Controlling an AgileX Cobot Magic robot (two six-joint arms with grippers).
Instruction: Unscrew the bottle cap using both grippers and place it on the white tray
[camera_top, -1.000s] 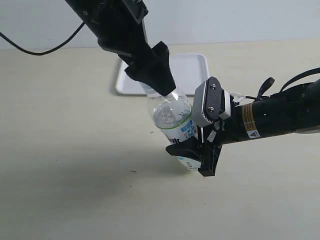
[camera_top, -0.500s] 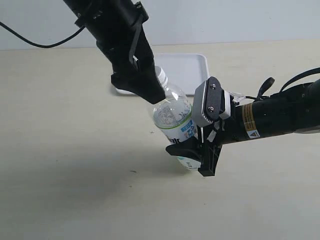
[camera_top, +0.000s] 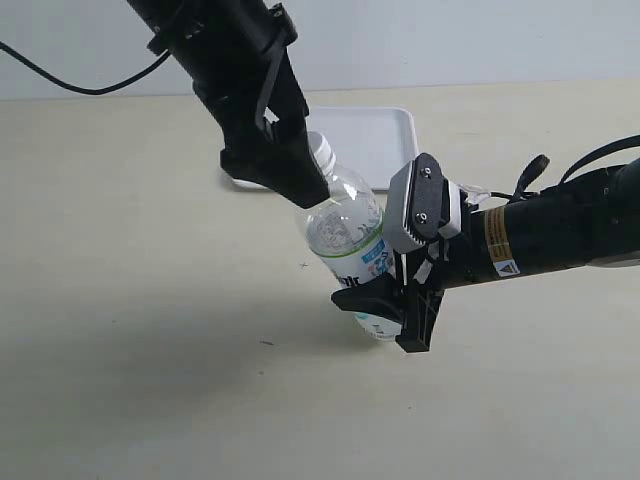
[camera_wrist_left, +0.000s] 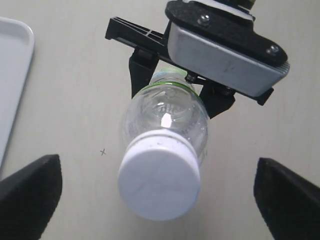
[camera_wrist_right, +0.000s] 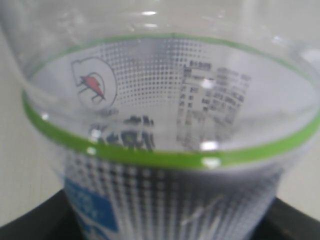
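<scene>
Two-fingered right gripper (camera_top: 390, 310) clamps the tilted bottle (camera_top: 345, 225) low down; left gripper (camera_wrist_left: 159, 197) is spread wide on either side of the bottle cap (camera_wrist_left: 159, 186), which sits atop the bottle; the white tray (camera_top: 385, 135) lies behind

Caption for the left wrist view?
Open left hand flanks the white bottle cap; right hand clamps the bottle.

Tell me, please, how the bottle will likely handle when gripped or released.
The bottle looks empty, so probably light and easily squashed. It leans in the right claw, so it would likely tip, then roll on its round body.
</scene>
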